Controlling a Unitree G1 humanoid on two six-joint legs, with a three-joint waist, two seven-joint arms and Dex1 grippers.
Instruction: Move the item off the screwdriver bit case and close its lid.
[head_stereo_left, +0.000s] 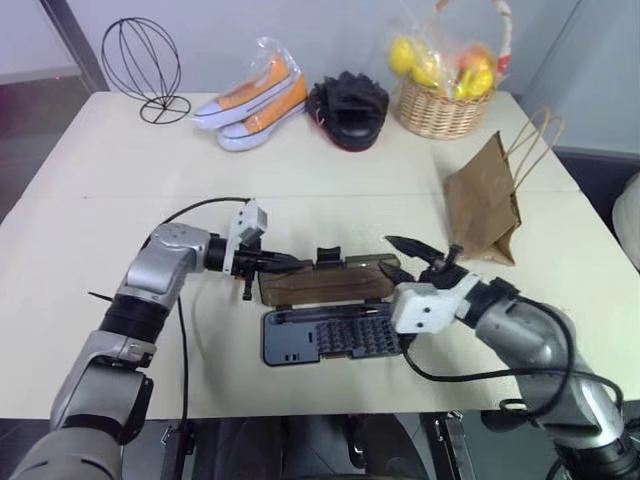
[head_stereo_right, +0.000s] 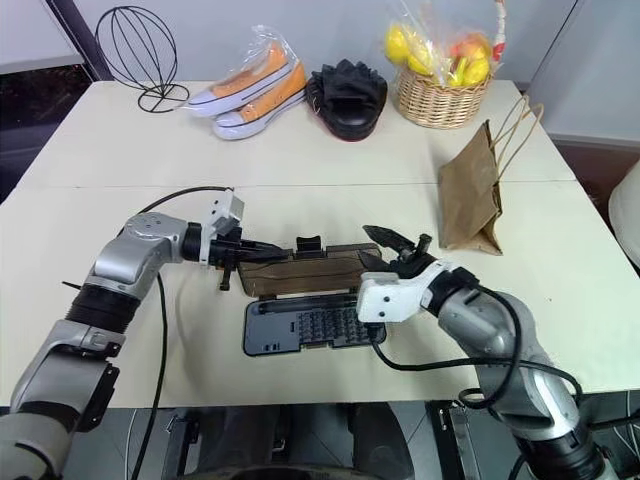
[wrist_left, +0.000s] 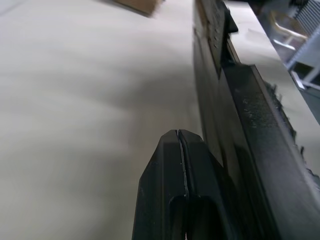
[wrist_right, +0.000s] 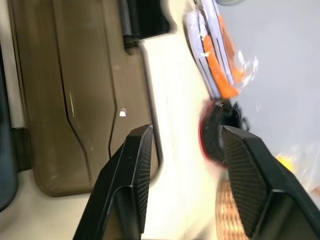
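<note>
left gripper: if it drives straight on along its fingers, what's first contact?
Probably the lid: the shut left gripper points rightward along its left end, seemingly already against it. Depth is unclear.

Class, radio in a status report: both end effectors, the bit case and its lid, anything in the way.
Left end effector shut, against the lid. Right end effector open at the lid's other end. Bit case open, lid half raised. Paper bag off the case, nothing blocking.

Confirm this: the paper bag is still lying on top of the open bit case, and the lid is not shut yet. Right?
Not quite. The paper bag stands on the table off to the right side of the bit case, not on it, as the left eye view shows. The lid is indeed not shut yet.
</note>
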